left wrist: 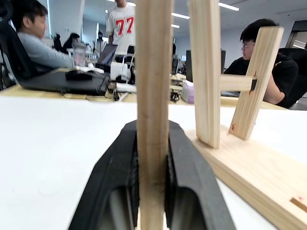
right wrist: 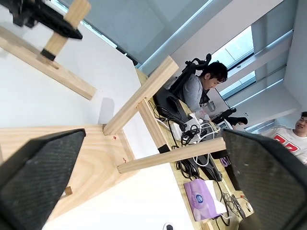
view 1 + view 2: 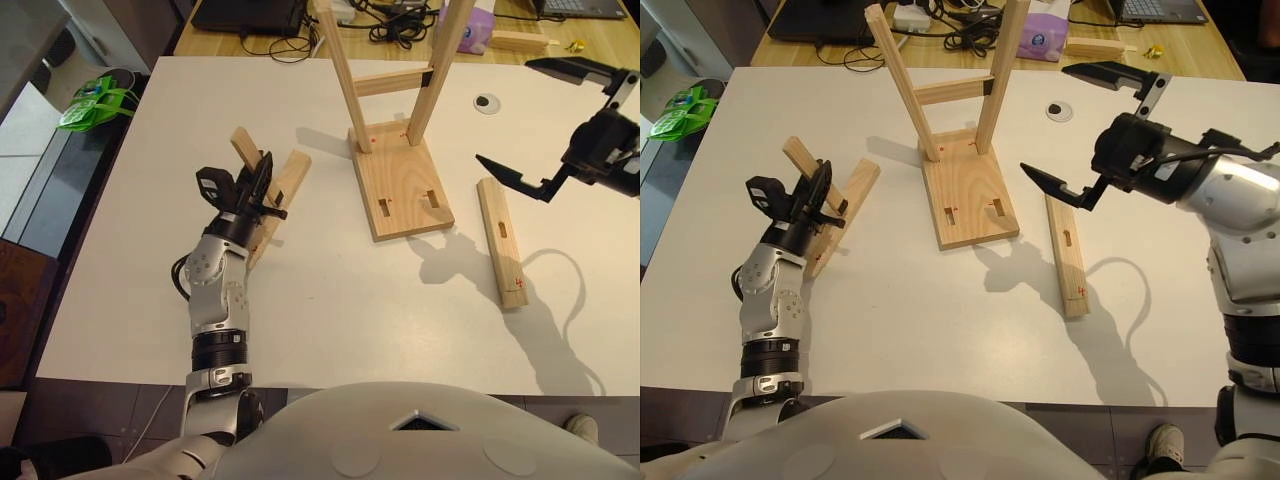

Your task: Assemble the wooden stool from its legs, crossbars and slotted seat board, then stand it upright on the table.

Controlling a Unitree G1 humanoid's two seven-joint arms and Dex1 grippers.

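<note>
Our left gripper pinches a wooden leg piece low over the tabletop, probably to carry it over. Our right gripper hangs spread wide above a loose leg. Between them lies the seat board, with two upright legs and a crossbar already slotted in.
</note>
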